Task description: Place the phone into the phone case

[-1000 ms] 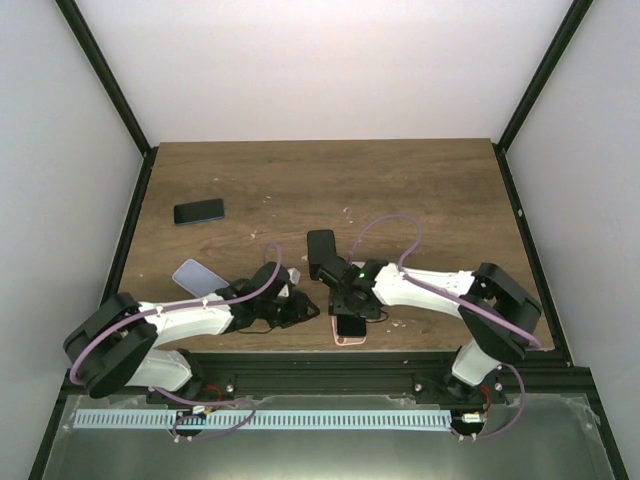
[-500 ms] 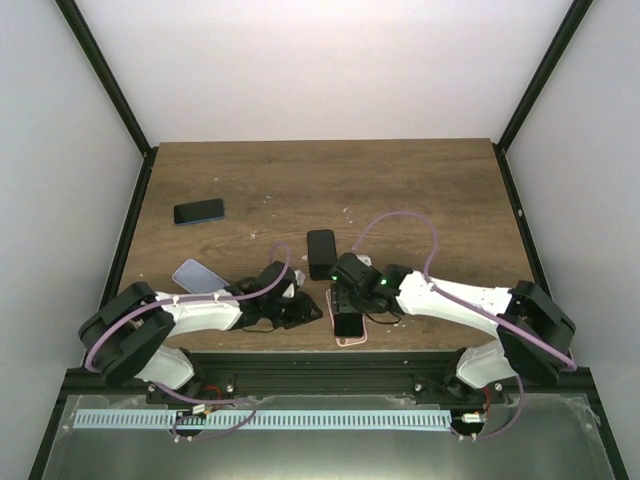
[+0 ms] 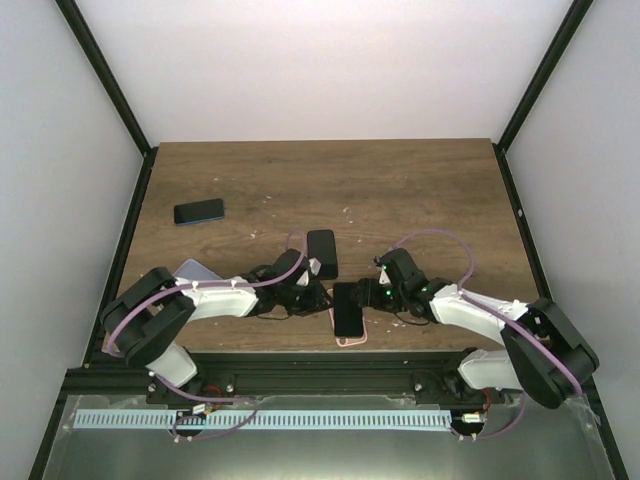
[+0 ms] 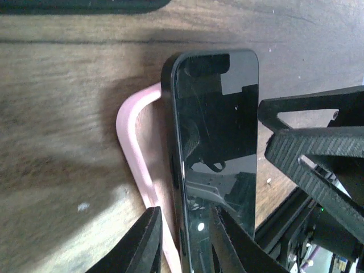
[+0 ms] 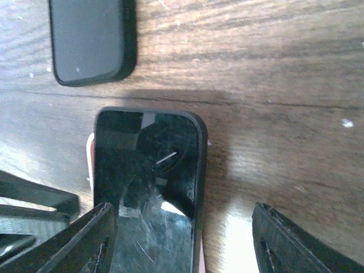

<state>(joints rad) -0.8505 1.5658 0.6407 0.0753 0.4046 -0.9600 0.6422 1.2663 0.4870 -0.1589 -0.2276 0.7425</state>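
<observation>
- Tool 1, left gripper (image 4: 186,219): comes in low from frame left in top view. Jaws only a little apart, straddling phone's long edge + the pink rim. Can't tell if they pinch anything.
- Tool 2, right gripper (image 5: 183,207): on the opposite side, jaws spread wide. One finger is over the phone, the other off its long edge over bare wood, so nothing is clamped.
- The phone (image 3: 349,308), black, screen up, lies on the pink case (image 4: 135,139) at btm centre of top view, betw. the two grippers. It sits slightly skewed; pink rim shows along one long side and past its lower end. Its side wall w/ buttons shows above the rim.
- Edges: phone + case sit close to the near edge of the table (image 3: 420,190), just above the black rail (image 3: 300,365). A dark slab (image 3: 322,252) lies just off phone's upper end, w/ a strip of wood betw. them in right wrist view.
- Room: upper half of table is mostly bare wood. A blue-edged phone (image 3: 199,211) is at upper left; a pale case (image 3: 190,268) at left is part-hidden by the left arm.
- Vs half a sec ago: right gripper was over the phone, hiding its upper part; now it's further to the right and most of the phone shows. Left gripper has moved in closer. Blue-edged phone unmoved.
</observation>
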